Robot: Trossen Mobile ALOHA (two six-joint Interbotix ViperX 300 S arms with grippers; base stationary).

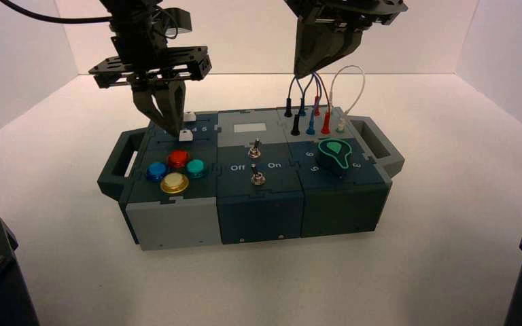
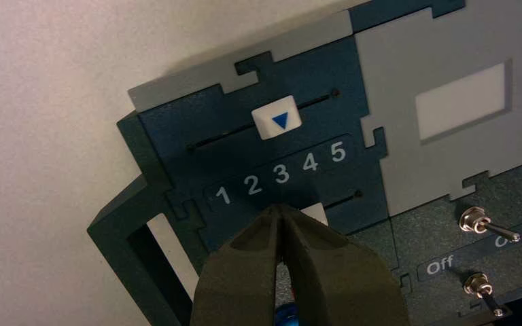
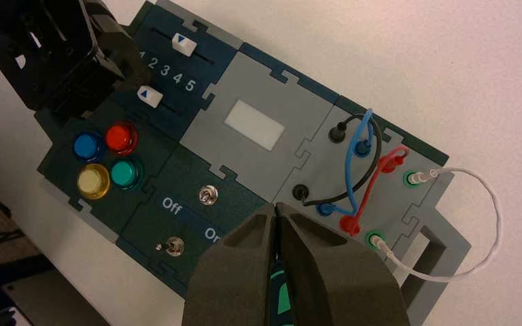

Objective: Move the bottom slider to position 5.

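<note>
High view above and behind, looking down on the whole box [image 1: 245, 197], wrist views closer, both sharing its sliders' number row [image 2: 282, 173].

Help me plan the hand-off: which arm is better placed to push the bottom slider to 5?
Left. Its left gripper, fingers together, sits right beside the bottom slider, on the low-number side. The right gripper hangs above the wires, far from it.
</note>
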